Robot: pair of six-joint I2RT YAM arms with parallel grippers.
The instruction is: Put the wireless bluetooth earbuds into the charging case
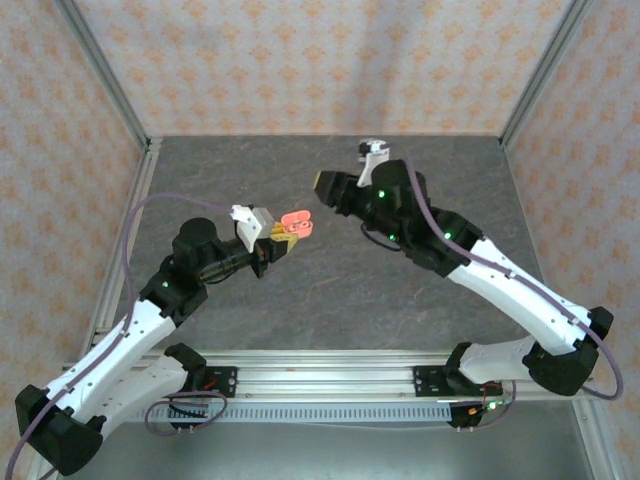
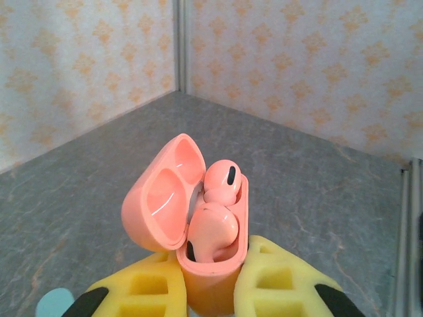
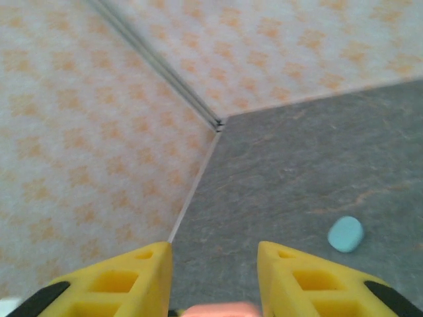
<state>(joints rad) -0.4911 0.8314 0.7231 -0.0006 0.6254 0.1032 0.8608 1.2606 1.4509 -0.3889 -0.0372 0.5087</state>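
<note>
The left end effector (image 1: 283,240) is clenched on the pink case (image 2: 211,290) and holds it above the middle of the bench (image 1: 330,290). The lid (image 2: 162,198) is open to the left. Two pink earbuds (image 2: 215,228) sit inside the case, one behind the other. The right end effector (image 3: 213,247) is released, fingers apart, near the case. A teal case (image 3: 346,234) lies on the bench.

Bright, even light, faint shadows; right wrist view soft, perhaps defocused.
</note>
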